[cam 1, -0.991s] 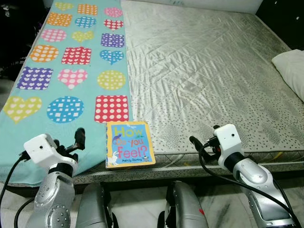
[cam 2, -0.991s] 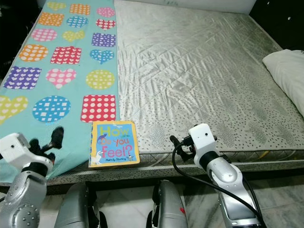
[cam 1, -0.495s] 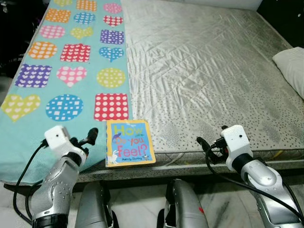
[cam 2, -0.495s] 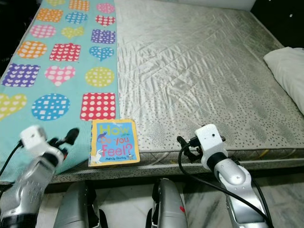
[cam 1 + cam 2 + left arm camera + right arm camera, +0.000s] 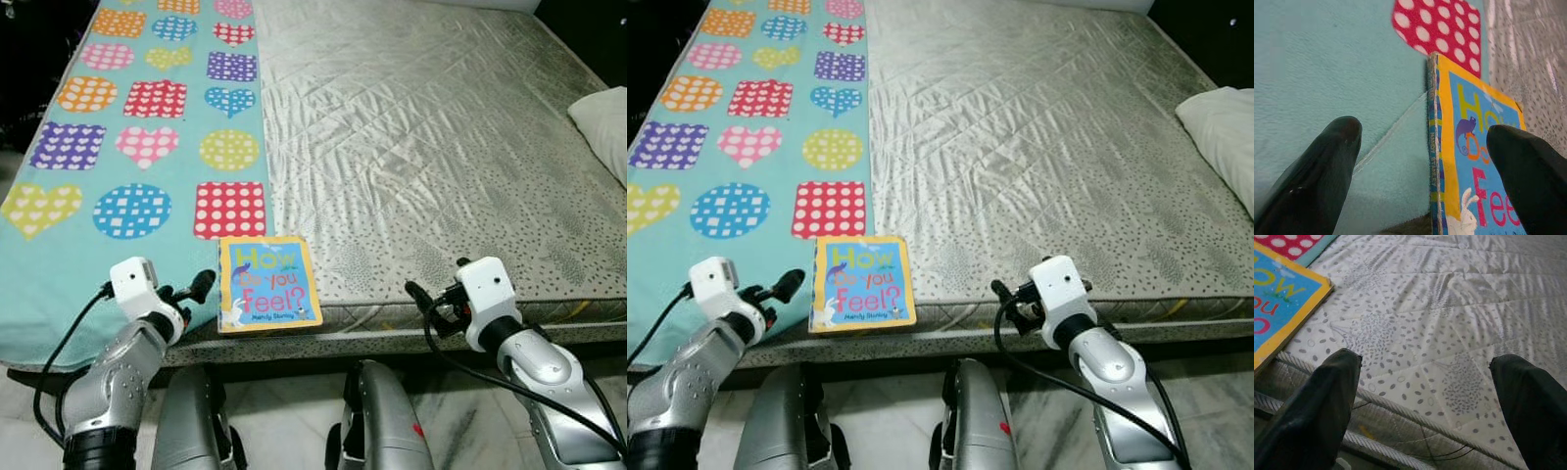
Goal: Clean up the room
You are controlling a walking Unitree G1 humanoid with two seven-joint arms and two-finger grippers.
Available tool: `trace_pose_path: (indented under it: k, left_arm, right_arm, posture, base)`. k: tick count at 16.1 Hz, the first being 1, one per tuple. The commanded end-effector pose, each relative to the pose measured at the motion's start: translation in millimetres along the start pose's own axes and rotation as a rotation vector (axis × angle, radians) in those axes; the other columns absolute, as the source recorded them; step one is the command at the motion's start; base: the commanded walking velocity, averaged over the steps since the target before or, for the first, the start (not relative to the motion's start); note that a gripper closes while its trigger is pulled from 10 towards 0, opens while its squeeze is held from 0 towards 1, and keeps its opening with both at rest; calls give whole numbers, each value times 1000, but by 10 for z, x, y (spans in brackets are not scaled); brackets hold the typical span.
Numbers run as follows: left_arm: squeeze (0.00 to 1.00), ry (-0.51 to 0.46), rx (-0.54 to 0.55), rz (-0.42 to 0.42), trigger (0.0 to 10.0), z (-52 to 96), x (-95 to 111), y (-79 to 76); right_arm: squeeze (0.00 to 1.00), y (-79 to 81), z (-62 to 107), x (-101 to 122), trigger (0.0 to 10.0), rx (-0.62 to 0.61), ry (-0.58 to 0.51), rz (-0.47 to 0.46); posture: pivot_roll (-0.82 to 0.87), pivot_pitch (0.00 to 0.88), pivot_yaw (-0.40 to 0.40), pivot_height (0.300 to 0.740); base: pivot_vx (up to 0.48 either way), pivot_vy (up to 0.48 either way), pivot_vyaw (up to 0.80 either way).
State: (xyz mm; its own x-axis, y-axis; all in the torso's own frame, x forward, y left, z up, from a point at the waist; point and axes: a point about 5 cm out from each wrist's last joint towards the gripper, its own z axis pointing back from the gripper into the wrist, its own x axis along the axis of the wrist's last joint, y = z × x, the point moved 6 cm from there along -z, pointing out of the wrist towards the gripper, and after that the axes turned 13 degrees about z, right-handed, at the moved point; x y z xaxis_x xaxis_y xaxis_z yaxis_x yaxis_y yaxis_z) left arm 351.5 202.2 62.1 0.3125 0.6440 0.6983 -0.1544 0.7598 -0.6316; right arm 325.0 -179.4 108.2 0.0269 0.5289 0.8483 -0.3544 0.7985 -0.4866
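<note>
A children's board book (image 5: 267, 283) with a blue cover and yellow border, titled "How Do You Feel?", lies flat at the near edge of the bed. My left gripper (image 5: 201, 286) hovers just left of the book, open, its fingers (image 5: 1317, 171) straddling the book's left edge (image 5: 1433, 147) with nothing held. At the bed's near edge, well to the right of the book, my right gripper (image 5: 419, 299) is open and empty; its fingers (image 5: 1317, 401) frame bare mattress, with a corner of the book (image 5: 1278, 303) off to one side.
A teal blanket (image 5: 147, 147) with dotted hearts, circles and squares covers the left part of the bed. The rest is a silver quilted mattress (image 5: 421, 147). A white pillow (image 5: 602, 113) lies at the far right. Pale floor (image 5: 284, 441) shows below, between my legs.
My left gripper has moved right and forward, from beside the blanket's edge to right next to the book. The right arm has shifted slightly. The camera has tilted a little.
</note>
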Motion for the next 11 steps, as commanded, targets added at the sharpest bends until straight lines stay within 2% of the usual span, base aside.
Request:
trace_pose_path:
  k: [1, 3, 7, 8, 11]
  left_arm:
    - [0, 36, -2, -3, 10000, -22, -99, 9]
    - [0, 48, -22, 30, 10000, -68, -132, -40]
    - [0, 44, -55, 25, 10000, -91, -84, -148]
    - [0, 38, -63, 20, 10000, -68, -61, -171]
    - [0, 4, -23, -4, 10000, 82, -65, -68]
  right_arm:
    - [0, -34, 40, -16, 10000, -13, 7, -7]
    - [0, -31, 39, -18, 10000, -13, 9, -9]
    - [0, -32, 36, -1, 10000, -11, 3, -11]
    - [0, -36, 31, 1, 10000, -11, 2, -12]
    - [0, -22, 16, 8, 10000, -7, -4, -19]
  posture:
    - [-171, 186, -123, 515]
    - [-175, 177, -122, 515]
    - [-177, 175, -120, 515]
    - [-177, 175, -120, 515]
    - [-163, 175, -117, 515]
  base:
    - [0, 0, 0]
    - [0, 0, 0]
    - [0, 0, 0]
    - [0, 0, 0]
    - [0, 0, 0]
